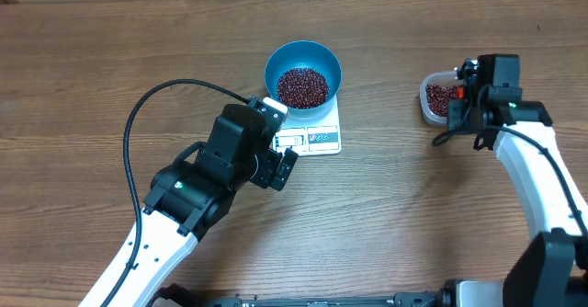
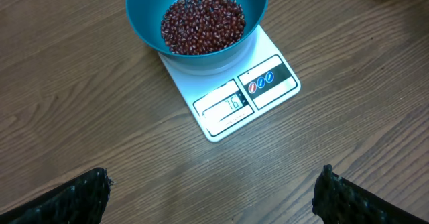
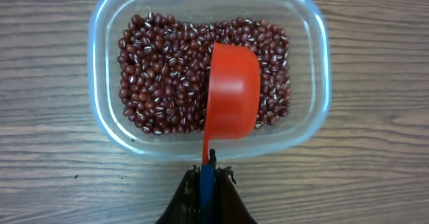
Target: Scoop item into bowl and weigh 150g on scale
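Open table (image 1: pixel 386 206) between scale (image 1: pixel 322 134) and tub (image 1: pixel 434 100); left arm (image 1: pixel 211 174) overhangs scale's display edge.

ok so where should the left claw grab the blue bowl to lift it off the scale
probably the bowl rim, from straight above, one finger inside and one outside. it looks too wide to span, its wall flares outward, and the beans sit low in the middle, leaving the rim bare

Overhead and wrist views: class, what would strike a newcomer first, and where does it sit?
The bright blue bowl of dark red beans stands on the white scale near the middle of the table. At the right, the right gripper is shut on the handle of a red scoop, held over a clear tub that contains more of them.
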### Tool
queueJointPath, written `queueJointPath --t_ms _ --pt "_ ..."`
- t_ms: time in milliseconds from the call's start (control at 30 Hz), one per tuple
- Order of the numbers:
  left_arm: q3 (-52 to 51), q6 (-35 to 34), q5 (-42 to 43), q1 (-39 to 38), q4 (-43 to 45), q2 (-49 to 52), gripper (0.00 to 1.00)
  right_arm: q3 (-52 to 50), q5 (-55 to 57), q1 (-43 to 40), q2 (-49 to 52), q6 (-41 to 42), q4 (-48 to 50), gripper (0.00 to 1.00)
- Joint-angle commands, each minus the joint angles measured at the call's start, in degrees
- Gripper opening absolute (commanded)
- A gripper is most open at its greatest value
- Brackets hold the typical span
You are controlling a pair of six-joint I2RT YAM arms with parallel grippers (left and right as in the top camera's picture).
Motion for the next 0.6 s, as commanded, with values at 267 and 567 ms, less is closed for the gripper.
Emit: queueJointPath --t_ms 267,567 --pt "-0.3 -0.4 -0.5 -0.4 0.1 0.3 1.0 0.2 -0.1 -0.1 0.9 -0.5 3.4 0.04" --pt "-0.3 -0.4 -0.5 -0.3 0.1 0.3 1.0 0.2 -0.5 -0.1 4.2 -0.5 1.9 0.04"
